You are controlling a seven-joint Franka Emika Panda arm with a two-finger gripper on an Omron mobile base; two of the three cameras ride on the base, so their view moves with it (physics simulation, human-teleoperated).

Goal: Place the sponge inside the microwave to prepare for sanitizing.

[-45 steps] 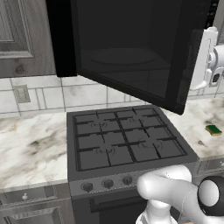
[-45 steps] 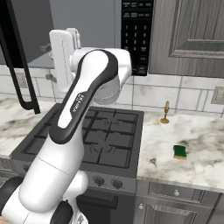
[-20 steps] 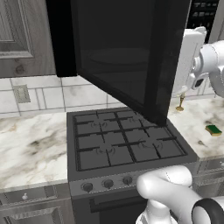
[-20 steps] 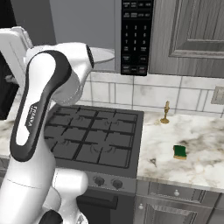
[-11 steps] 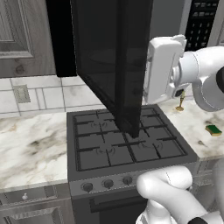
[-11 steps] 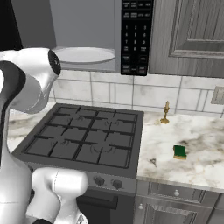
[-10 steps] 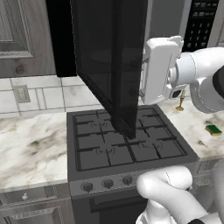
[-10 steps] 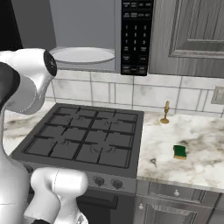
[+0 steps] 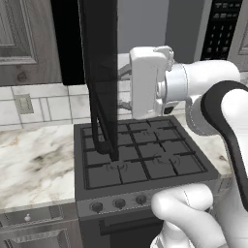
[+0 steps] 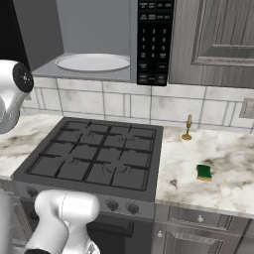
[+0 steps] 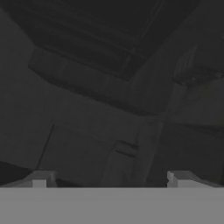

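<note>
The sponge (image 10: 203,172), yellow with a green top, lies on the marble counter right of the stove, far from my gripper. The black microwave (image 10: 154,39) hangs above the stove with its cavity showing and a white turntable plate (image 10: 92,62) inside. Its dark door (image 9: 99,72) stands swung wide, edge-on in the left base view. My gripper (image 9: 123,88) is level with the door's inner face and points at it, open, nothing between the fingers. In the hand view the gripper (image 11: 111,179) faces the dark door panel from close by.
A black gas stove (image 10: 94,154) sits below the microwave, with marble counter on both sides. A slim brass stand (image 10: 187,128) rises by the backsplash behind the sponge. Grey cabinets (image 10: 218,39) flank the microwave. My arm's elbow (image 10: 12,94) hangs at the left base view's right edge.
The microwave door has swung further open, from slanted to edge-on. My hand has moved left with it, and the arm has swung out of the right base view's middle.
</note>
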